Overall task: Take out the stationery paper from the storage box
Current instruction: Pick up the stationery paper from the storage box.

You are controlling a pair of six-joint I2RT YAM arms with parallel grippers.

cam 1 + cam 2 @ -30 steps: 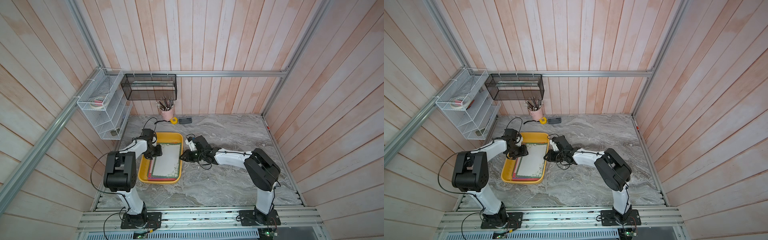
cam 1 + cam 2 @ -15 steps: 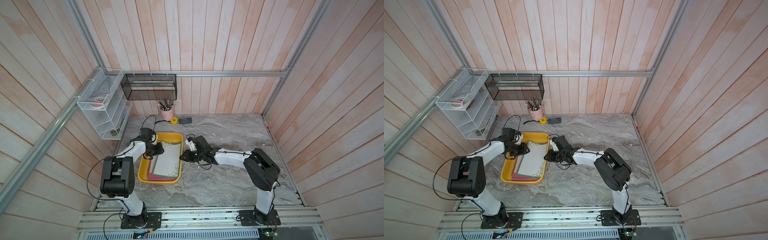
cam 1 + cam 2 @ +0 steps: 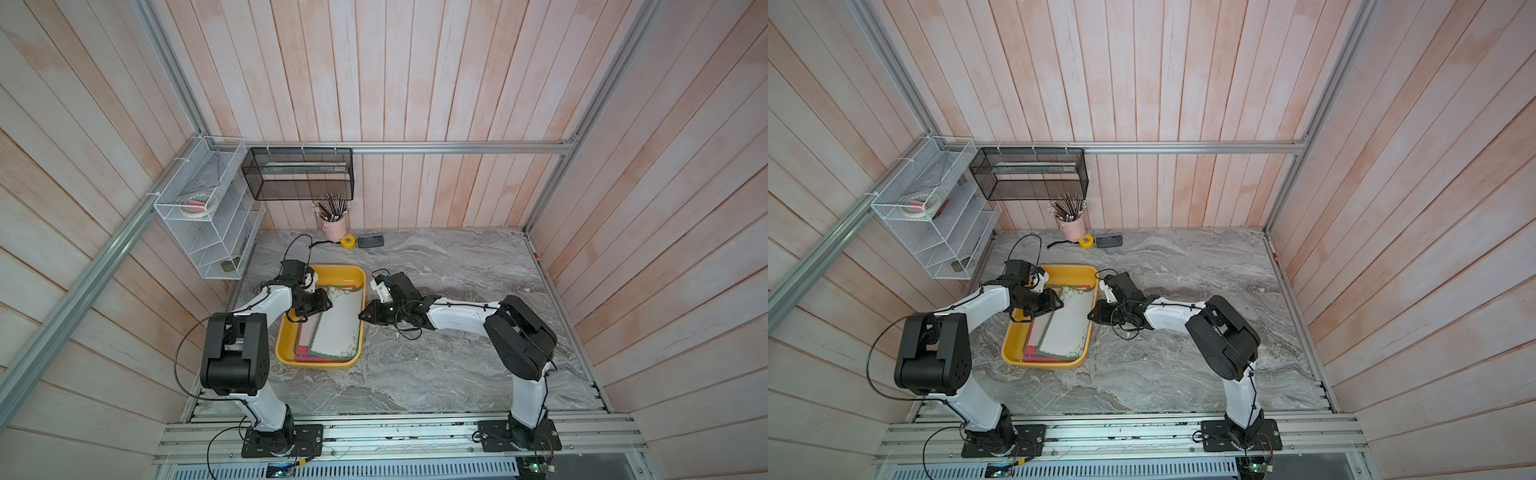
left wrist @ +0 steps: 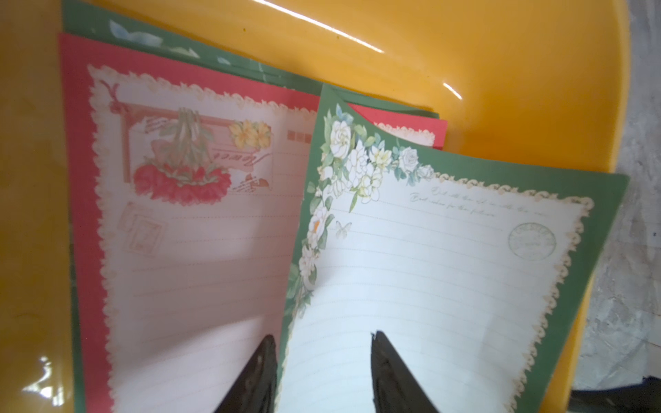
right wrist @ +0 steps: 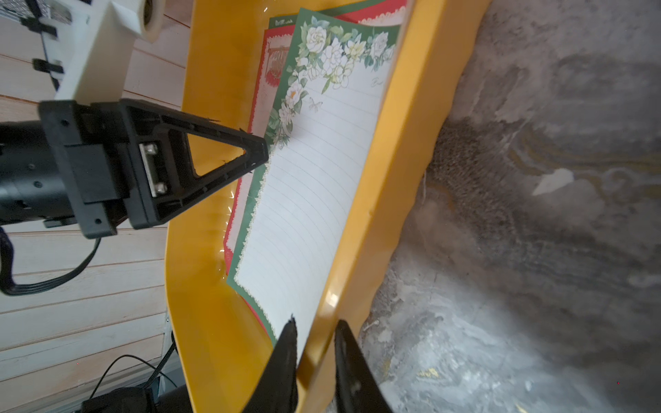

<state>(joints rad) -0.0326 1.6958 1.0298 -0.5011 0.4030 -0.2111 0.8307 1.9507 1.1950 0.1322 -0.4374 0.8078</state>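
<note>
Stationery paper [image 3: 336, 328] all lies in the storage box [image 3: 336, 275] on the bench [image 3: 436, 353], none out yet: the left tool [image 4: 322, 338] straddles the top sheet's [image 4: 429, 268] lifted edge, jaws apart, while the right tool [image 5: 315, 330] clamps the box's wall.

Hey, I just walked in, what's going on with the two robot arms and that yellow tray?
The right gripper pinches the wall on its side of the yellow storage box, apparently steadying it on the table. The left gripper reaches inside, its open jaws straddling the raised edge of the top green-bordered sheet. A red-bordered sheet lies beneath it. No sheet is out of the box yet.
</note>
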